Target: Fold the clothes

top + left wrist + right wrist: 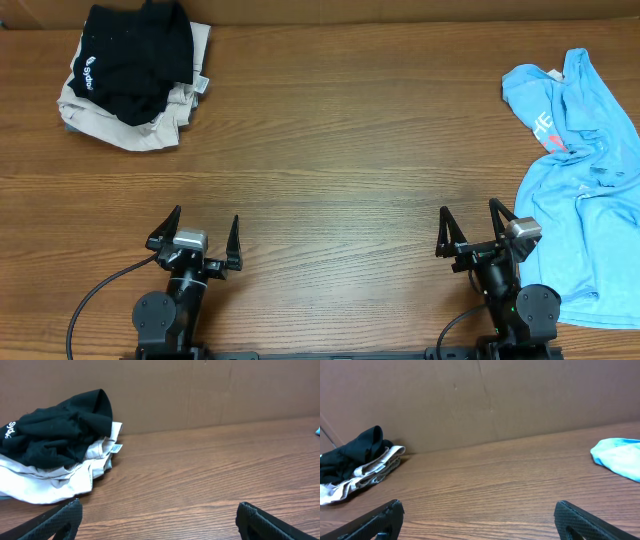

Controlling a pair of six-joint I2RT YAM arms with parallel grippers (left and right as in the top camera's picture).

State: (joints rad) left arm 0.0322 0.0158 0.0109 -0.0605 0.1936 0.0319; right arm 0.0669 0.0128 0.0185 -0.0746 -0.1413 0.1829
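A crumpled light blue shirt (pixel 580 180) lies at the table's right edge; its far end shows in the right wrist view (pixel 620 457). A pile of folded clothes, a black garment (pixel 135 50) on top of a beige one (pixel 125 125), sits at the far left; it shows in the left wrist view (pixel 55 435) and in the right wrist view (pixel 355 455). My left gripper (pixel 197 232) (pixel 157 510) is open and empty near the front edge. My right gripper (pixel 468 222) (pixel 477 510) is open and empty, just left of the blue shirt.
A brown cardboard wall (pixel 200 390) stands along the back of the wooden table (pixel 330 150). A black cable (pixel 95 295) runs from the left gripper's wrist to the front left.
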